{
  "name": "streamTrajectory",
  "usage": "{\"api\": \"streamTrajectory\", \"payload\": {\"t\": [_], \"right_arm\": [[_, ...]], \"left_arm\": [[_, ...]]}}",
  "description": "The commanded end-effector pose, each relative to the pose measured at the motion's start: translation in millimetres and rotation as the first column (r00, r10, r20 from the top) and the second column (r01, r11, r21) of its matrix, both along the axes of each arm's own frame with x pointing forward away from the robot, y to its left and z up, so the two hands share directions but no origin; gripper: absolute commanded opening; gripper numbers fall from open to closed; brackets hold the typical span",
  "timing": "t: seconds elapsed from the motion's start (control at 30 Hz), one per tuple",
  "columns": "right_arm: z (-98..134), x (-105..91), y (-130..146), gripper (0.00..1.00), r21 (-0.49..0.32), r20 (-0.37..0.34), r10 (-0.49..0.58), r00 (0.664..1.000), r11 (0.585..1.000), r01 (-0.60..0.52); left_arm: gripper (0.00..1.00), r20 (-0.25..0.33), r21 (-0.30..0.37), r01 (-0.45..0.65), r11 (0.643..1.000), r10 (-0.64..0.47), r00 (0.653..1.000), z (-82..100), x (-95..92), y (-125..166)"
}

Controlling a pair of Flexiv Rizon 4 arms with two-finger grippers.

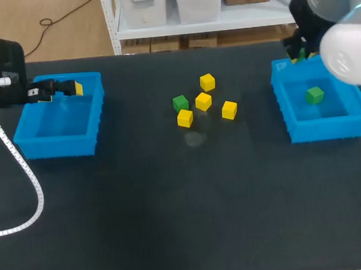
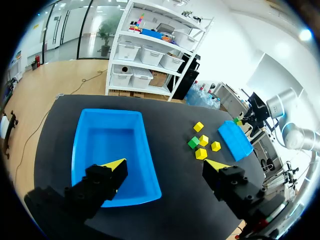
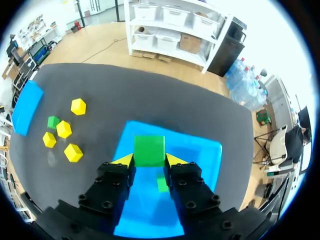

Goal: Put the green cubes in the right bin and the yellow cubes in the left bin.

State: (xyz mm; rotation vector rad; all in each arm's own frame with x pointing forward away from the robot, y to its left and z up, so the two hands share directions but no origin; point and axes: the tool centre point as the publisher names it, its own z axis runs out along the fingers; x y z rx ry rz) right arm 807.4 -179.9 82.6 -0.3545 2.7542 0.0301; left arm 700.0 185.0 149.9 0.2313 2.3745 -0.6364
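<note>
Right tool [image 3: 149, 161] clamped on a green cube [image 3: 149, 149], held above the right bin [image 3: 202, 150] (a second green cube [image 3: 162, 184] lies inside); left tool [image 2: 165, 167] apart, empty, over the left bin [image 2: 107, 142]; risk: releasing close to the rim could bounce the cube onto the table [image 1: 173, 204]; yellow cubes [image 1: 203, 100] not yet sorted.

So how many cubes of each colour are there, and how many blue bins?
Yellow cubes: 4
Green cubes: 3, one held in the right gripper
Blue bins: 2
Total: 9
</note>
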Motion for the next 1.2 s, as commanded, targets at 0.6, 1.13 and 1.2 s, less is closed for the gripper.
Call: {"api": "streamTrajectory", "payload": {"t": [0.6, 1.13, 1.2], "right_arm": [[16, 4.8, 59, 1.0, 0.06, 0.117, 0.124, 0.985, 0.989, -0.132], [-1, 39.1, 224, 1.0, 0.184, 0.015, 0.448, 0.894, 0.878, -0.443], [-8, 41.0, 236, 1.0, 0.186, -0.011, 0.451, 0.893, 0.878, -0.441]], "left_arm": [[1.0, 0.0, 0.0, 0.0, 1.0, 0.0, 1.0, 0.0, 0.0, 0], [1.0, 0.0, 0.0, 0.0, 1.0, 0.0, 1.0, 0.0, 0.0, 0], [1.0, 0.0, 0.0, 0.0, 1.0, 0.0, 1.0, 0.0, 0.0, 0]]}}
